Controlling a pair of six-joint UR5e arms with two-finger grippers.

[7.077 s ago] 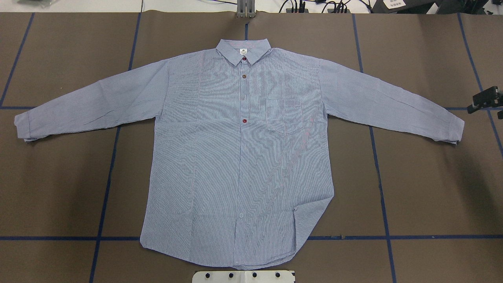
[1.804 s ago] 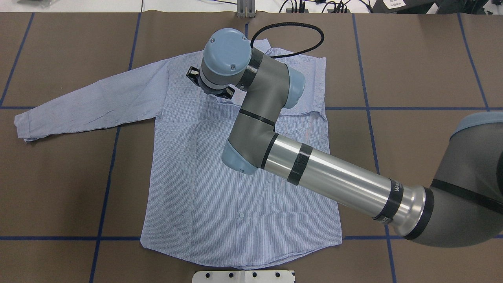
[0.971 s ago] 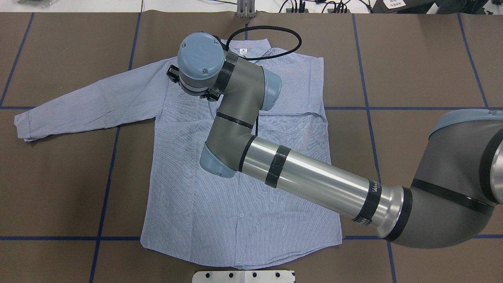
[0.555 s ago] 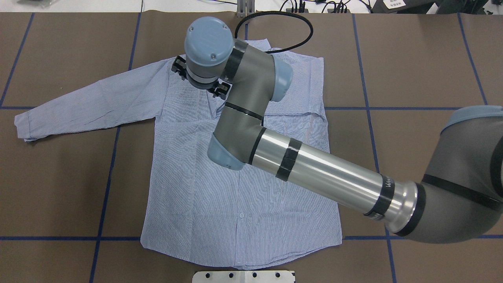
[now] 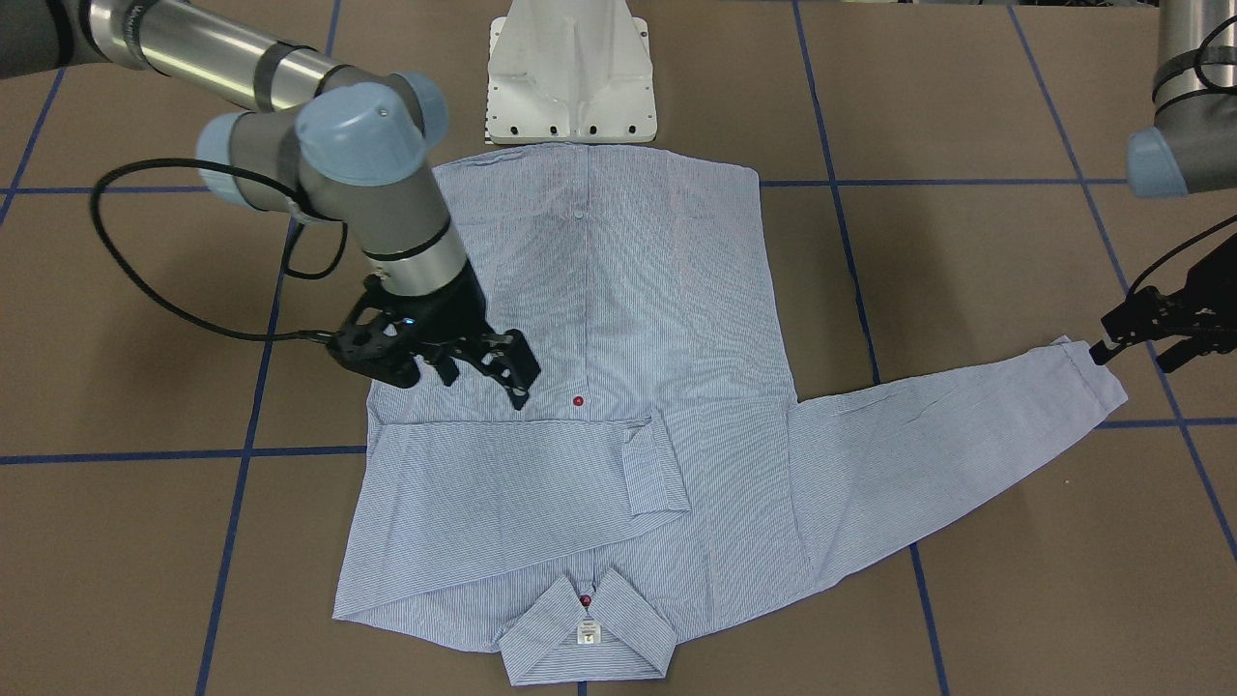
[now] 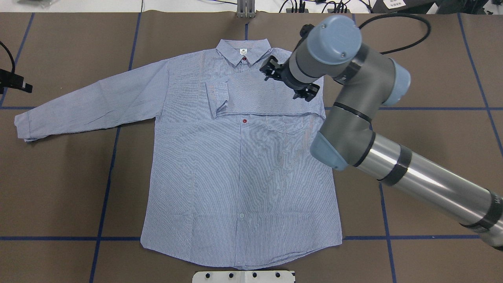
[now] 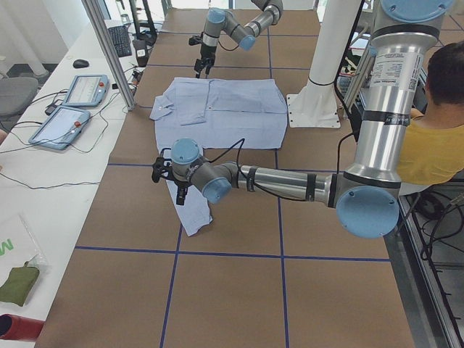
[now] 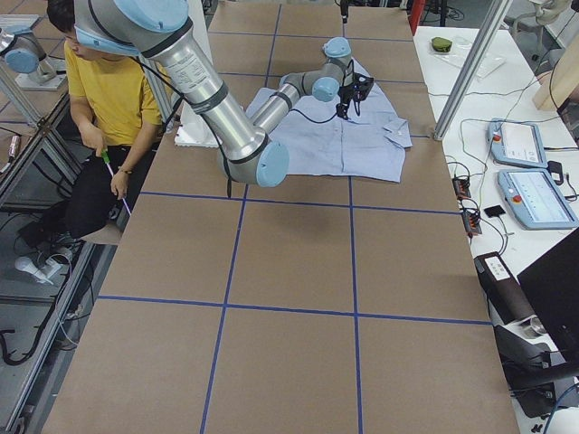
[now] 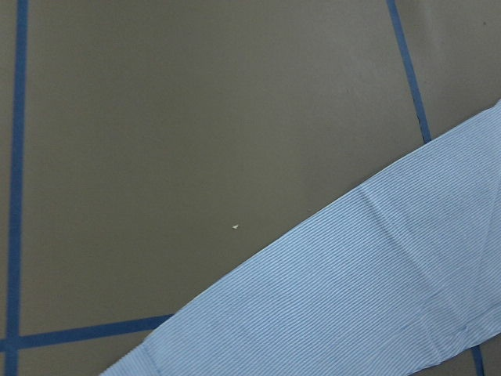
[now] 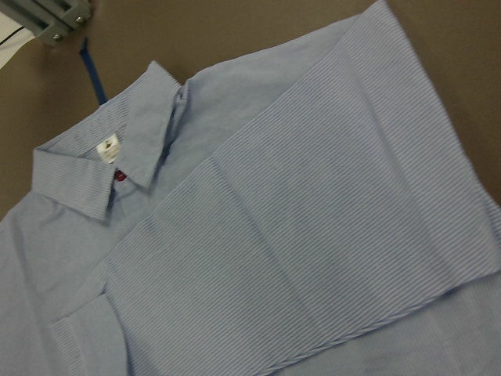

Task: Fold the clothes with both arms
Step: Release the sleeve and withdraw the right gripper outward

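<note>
Risk: right tool [image 5: 454, 372], jaws apart over folded sleeve [image 6: 259, 96], may snag and undo it; left tool [image 5: 1136, 343], jaws also apart, may mis-grip cuff [image 5: 1092, 382] by left edge of tabletop [image 6: 59, 177].

shirt [image 6: 220, 169]: lt-blue/white fine stripes | btn [image 6: 245, 121]: red | table [image 6: 59, 177]: brown | grid [image 6: 108, 188]: blue | R arm [image 6: 353, 118]: grey-silver

I can read nothing for certain. The small white neck label [image 10: 107, 147] on the light blue-and-white striped button shirt [image 6: 235, 165] carries a dark mark and print too fine for me. The white sticker [image 7: 395, 64] on the grey-silver left arm [image 7: 380, 138] blurs.
</note>
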